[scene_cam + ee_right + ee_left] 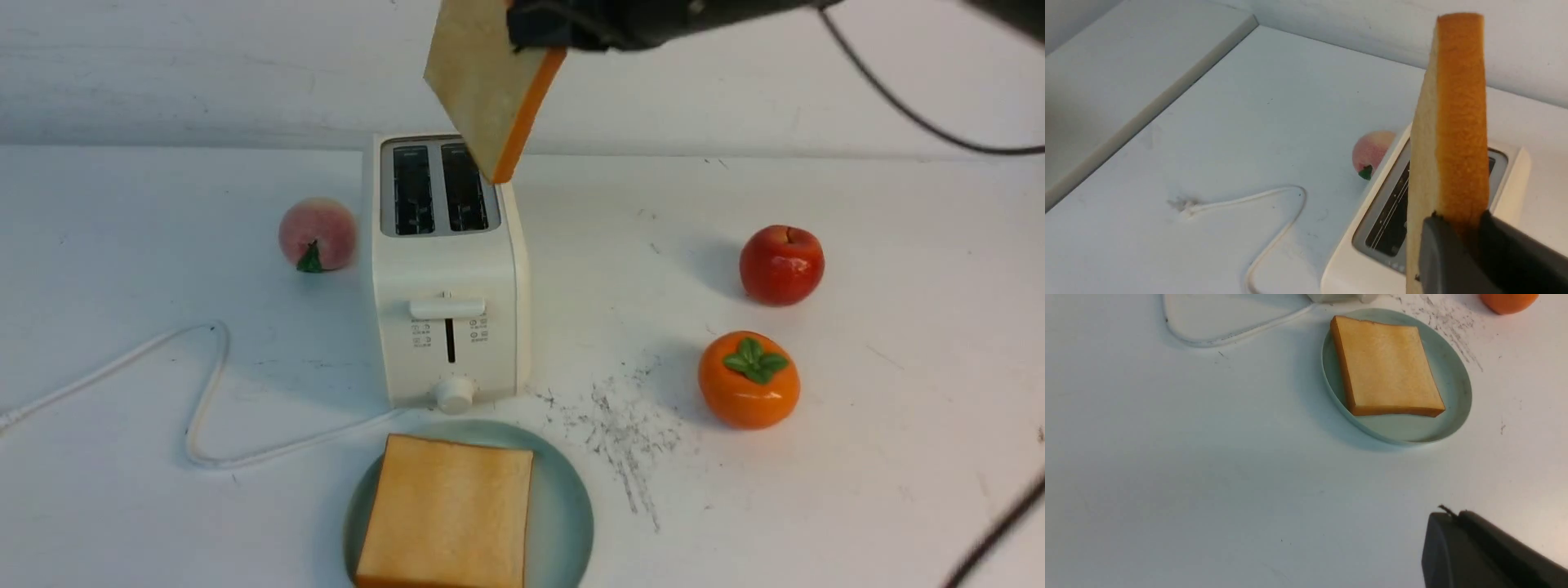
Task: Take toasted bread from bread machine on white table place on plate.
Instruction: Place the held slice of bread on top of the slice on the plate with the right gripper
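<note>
My right gripper (543, 28) is shut on one slice of toasted bread (490, 90) and holds it tilted in the air above the bread machine (445, 269); the same slice (1453, 122) stands edge-on between the fingers (1439, 253) in the right wrist view. Both slots of the bread machine (1392, 216) show dark and empty. A second slice (447, 510) lies flat on the pale blue-green plate (563, 506) in front of the toaster on the white table (898, 457); it also shows in the left wrist view (1386, 367). My left gripper (1449, 514) is shut and empty above bare table beside the plate (1453, 404).
A peach (318, 234) sits left of the toaster. A red apple (781, 265) and an orange persimmon (749, 379) sit to the right. The white cord (196, 392) loops at the left. Dark scratch marks (620, 425) lie right of the plate.
</note>
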Controlling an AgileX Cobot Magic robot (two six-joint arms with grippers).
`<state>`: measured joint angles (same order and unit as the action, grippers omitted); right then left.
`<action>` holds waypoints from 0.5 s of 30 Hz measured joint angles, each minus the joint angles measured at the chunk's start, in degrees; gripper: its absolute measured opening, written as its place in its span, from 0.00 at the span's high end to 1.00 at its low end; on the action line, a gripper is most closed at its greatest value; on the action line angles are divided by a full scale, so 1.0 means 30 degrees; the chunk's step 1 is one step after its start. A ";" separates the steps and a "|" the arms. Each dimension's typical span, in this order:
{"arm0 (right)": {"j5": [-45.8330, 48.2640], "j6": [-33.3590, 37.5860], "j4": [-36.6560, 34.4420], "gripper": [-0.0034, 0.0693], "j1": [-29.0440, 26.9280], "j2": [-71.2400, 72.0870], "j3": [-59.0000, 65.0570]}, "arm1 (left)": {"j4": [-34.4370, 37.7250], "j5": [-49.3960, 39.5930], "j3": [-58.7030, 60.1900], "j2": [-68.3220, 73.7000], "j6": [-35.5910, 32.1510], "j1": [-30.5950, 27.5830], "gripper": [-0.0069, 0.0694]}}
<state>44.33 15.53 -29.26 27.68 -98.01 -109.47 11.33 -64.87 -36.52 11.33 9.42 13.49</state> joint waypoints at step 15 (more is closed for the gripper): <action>0.9070 0.1828 -0.1146 0.83 0.1749 0.1151 0.3203 | -0.0565 0.2217 0.0000 0.0000 0.0000 0.0000 0.93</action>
<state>71.54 21.02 -32.70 32.93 -94.55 -99.86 9.63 -58.22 -36.52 11.33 9.42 13.49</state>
